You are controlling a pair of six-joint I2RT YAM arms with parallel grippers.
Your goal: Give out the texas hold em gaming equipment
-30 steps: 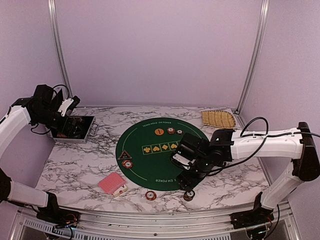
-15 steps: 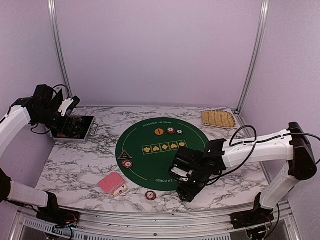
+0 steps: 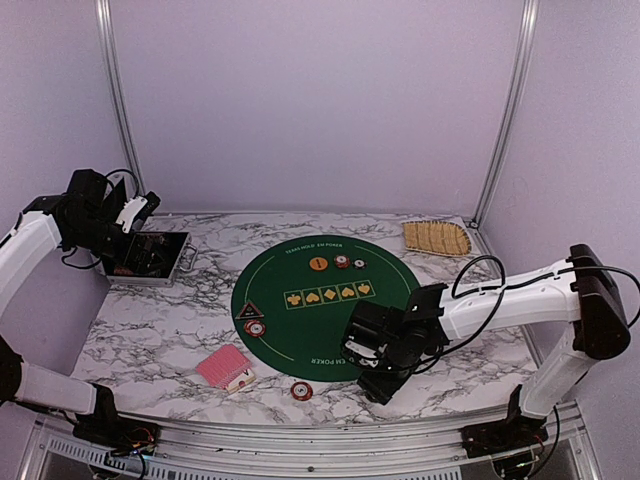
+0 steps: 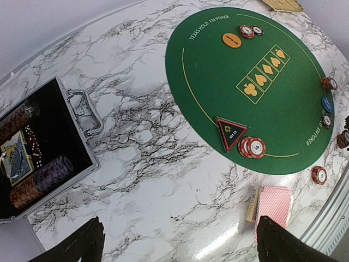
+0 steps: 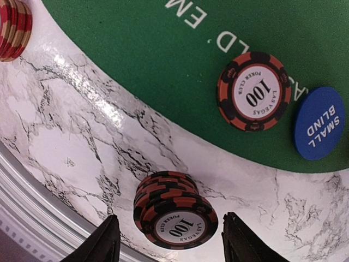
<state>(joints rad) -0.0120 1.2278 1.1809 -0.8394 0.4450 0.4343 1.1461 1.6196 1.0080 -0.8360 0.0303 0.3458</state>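
Observation:
In the right wrist view a stack of orange-and-black 100 chips (image 5: 174, 210) stands on the marble just off the green mat (image 5: 163, 49). My right gripper (image 5: 175, 243) is open, with a finger on each side of the stack and a gap on both sides. In the top view the right gripper (image 3: 377, 385) hides that stack. A single 100 chip (image 5: 253, 90) and the blue small-blind button (image 5: 319, 123) lie on the mat's edge. My left gripper (image 3: 140, 208) is open, empty and raised beside the chip case (image 3: 150, 257). The red-backed cards (image 4: 272, 204), the dark triangular button (image 4: 232, 132) and the orange button (image 4: 232, 40) show in the left wrist view.
The open metal case (image 4: 82, 158) holds rows of chips and cards. Red 5 chips (image 4: 252, 146) lie by the triangle. A small stack of chips sits near the front rail. A woven straw tray (image 3: 436, 238) lies at the back right. The front table edge (image 5: 32, 218) runs close to the stack.
My right gripper has moved toward the front edge, down over the orange-and-black stack, which it now covers in the top view. The left arm has not moved.

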